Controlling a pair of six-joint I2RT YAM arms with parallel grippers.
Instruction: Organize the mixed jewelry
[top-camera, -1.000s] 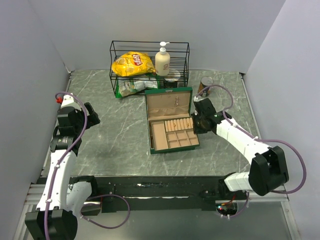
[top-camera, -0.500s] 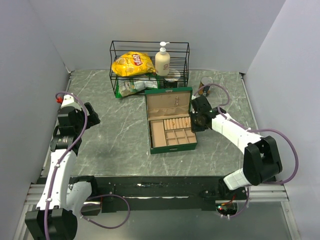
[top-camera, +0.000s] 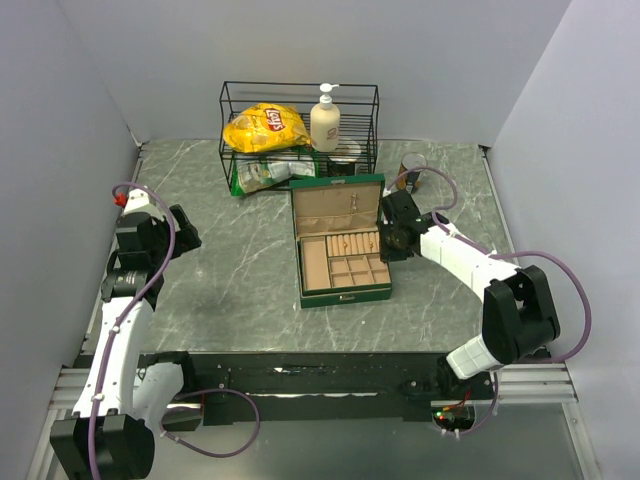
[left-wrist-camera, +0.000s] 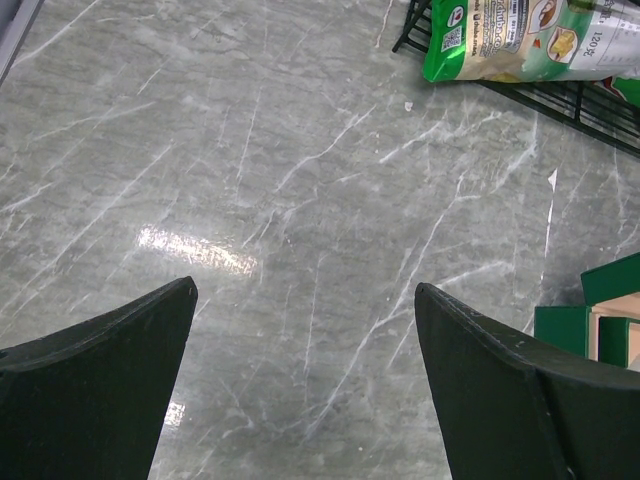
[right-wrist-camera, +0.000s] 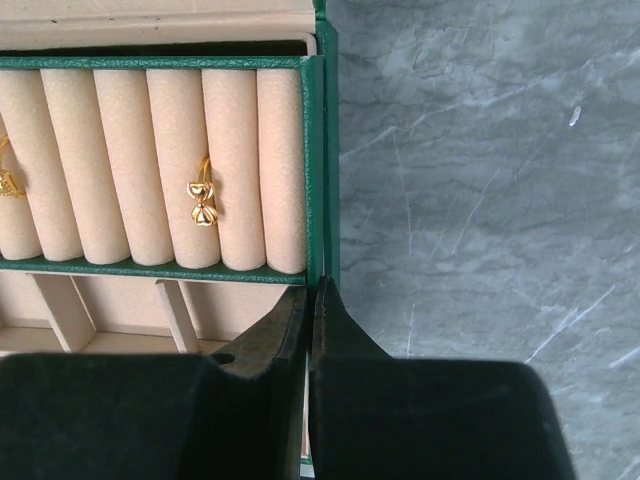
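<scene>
Right gripper, jaws pressed together, tips at the green box wall. The gold bow ring is tucked in the rolls just ahead-left of them (second gold piece further left). Left gripper has jaws wide apart, with only table between them.

Prob. robot lab — plain partition walls.

Bare marble open left of green box, wire rack walling the back, can at right rear

One green box, one wire rack, two gold pieces.
</scene>
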